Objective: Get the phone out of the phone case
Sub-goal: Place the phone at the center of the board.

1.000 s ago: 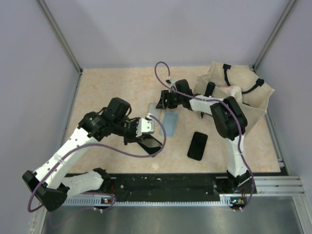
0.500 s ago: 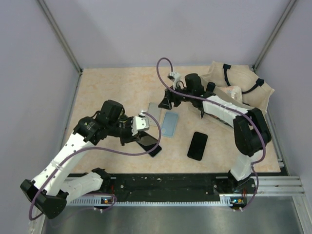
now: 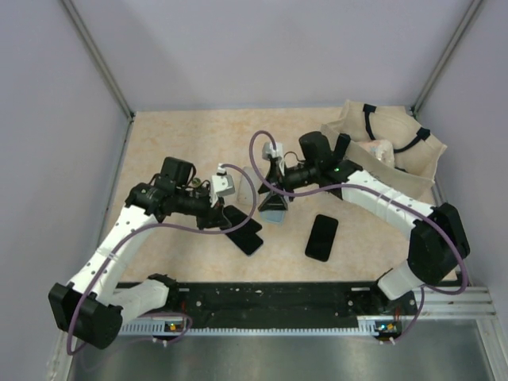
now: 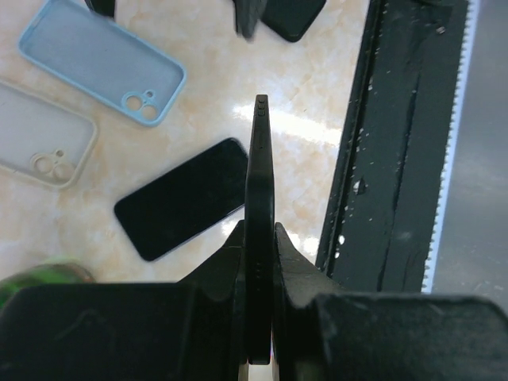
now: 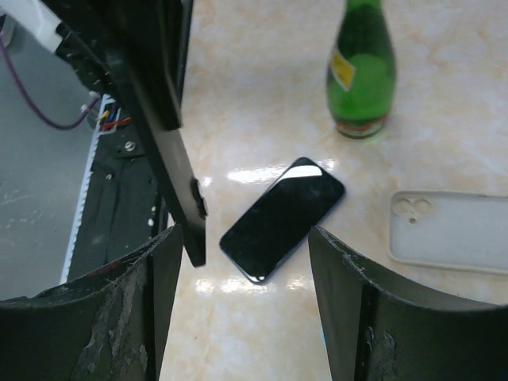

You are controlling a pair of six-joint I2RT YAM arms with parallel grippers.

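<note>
My left gripper (image 4: 260, 235) is shut on a black cased phone (image 4: 260, 182), which it holds edge-on above the table. From above, that left gripper (image 3: 217, 204) grips the phone (image 3: 232, 215) just left of the table's middle. My right gripper (image 5: 244, 238) is open, and the held phone's end (image 5: 178, 182) hangs close to its left finger (image 5: 163, 262) without touching it. In the top view the right gripper (image 3: 274, 193) points mostly sideways beside the held phone. I cannot tell the case from the phone inside it.
A bare black phone (image 5: 282, 218) lies on the table under the left gripper, and another (image 3: 321, 236) lies to the right. A light blue case (image 4: 103, 59) and a clear case (image 4: 36, 143) lie nearby. A green bottle (image 5: 361, 71) stands behind. A beige bag (image 3: 389, 147) sits back right.
My left gripper still holds the cased phone in about the same place. The right arm has swung forward towards it and its jaws have widened a little.
</note>
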